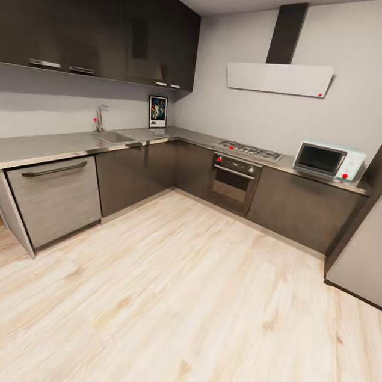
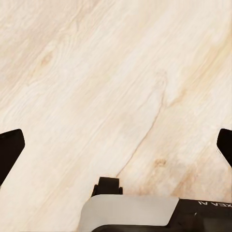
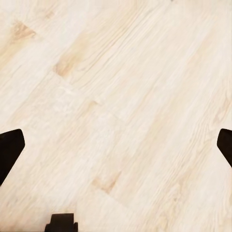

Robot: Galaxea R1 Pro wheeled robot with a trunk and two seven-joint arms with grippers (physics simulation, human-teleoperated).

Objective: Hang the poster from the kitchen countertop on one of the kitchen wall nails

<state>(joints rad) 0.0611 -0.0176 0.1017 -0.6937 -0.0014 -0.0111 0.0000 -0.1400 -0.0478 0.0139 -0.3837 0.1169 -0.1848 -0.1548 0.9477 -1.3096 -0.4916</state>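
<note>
Leftmost, a pale grey dishwasher front [image 1: 54, 197] with a dark bar handle sits under the kitchen countertop [image 1: 39, 146], which runs as a long L of reflective grey metal over dark cabinet fronts [image 1: 135, 177]. Above it, dark glossy wall cabinets [image 1: 100, 17].

Next along the worktop: a sink [image 1: 114, 138] with a tap [image 1: 100, 116] behind it.

Corner: the poster [image 1: 158, 111] stands upright on the countertop, leaning against the light-grey wall, black-framed with a white border and colourful figures on dark blue.

Centre-right: a hob [image 1: 249, 150] set in the worktop, an oven [image 1: 233, 182] below, and a pale slanted extractor hood [image 1: 278, 77] with a dark flue above.

Further right: a white microwave-style oven [image 1: 329, 161] on the countertop, then a tall pale appliance side [image 1: 373, 241] at the frame edge.

Foreground: light wood-plank floor [image 1: 176, 298].

Left gripper [image 2: 116, 147], left wrist view: dark fingertips [image 2: 9, 150] spread wide apart, released, nothing between them, over the floor.

Right gripper [image 3: 116, 147], right wrist view: dark fingertips [image 3: 9, 150] likewise spread wide, released, holding nothing, over the planks.
</note>
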